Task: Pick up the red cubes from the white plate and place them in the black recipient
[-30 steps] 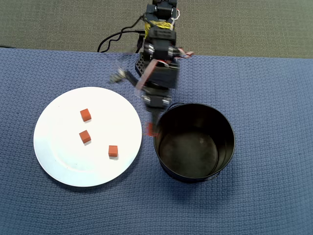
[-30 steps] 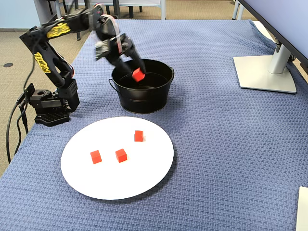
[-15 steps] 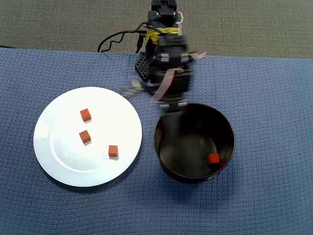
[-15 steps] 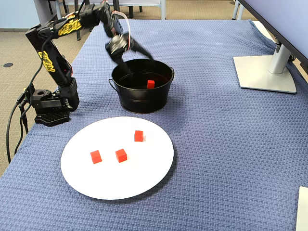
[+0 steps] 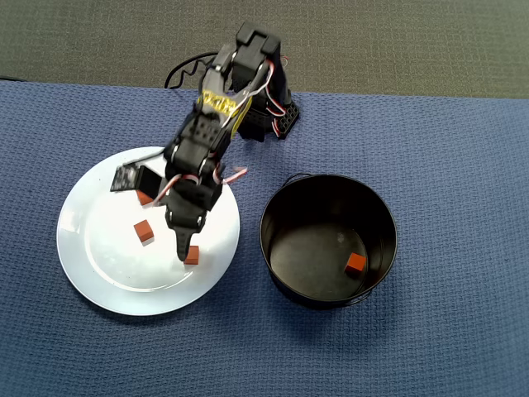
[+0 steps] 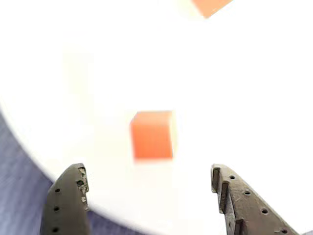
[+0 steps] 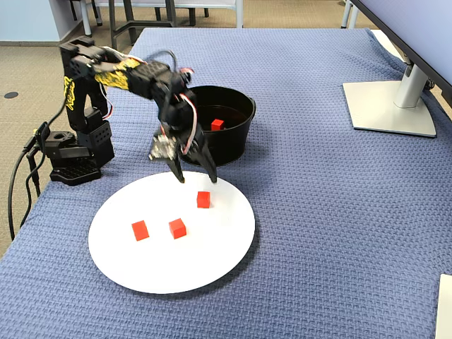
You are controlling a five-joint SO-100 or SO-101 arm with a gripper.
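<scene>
The white plate (image 5: 107,265) lies on the blue cloth to the left of the black pot (image 5: 285,203). Three red cubes sit on the plate (image 7: 176,275): one near the far right edge (image 7: 203,199), two nearer the middle (image 7: 177,228) (image 7: 140,230). A fourth cube (image 5: 355,264) lies inside the pot (image 7: 236,138). My gripper (image 7: 195,176) is open and empty, held just above the plate with its jaws either side of the right-edge cube (image 6: 152,135). In the wrist view my gripper (image 6: 148,170) points at that cube, and another cube (image 6: 210,5) shows at the top edge. In the overhead view my gripper (image 5: 183,245) is beside that cube (image 5: 192,255).
The arm's base (image 7: 70,159) stands at the table's left edge with cables trailing off. A monitor stand (image 7: 392,106) sits at the far right. A white object (image 7: 445,304) shows at the bottom right corner. The blue woven cloth (image 5: 446,165) covers the table.
</scene>
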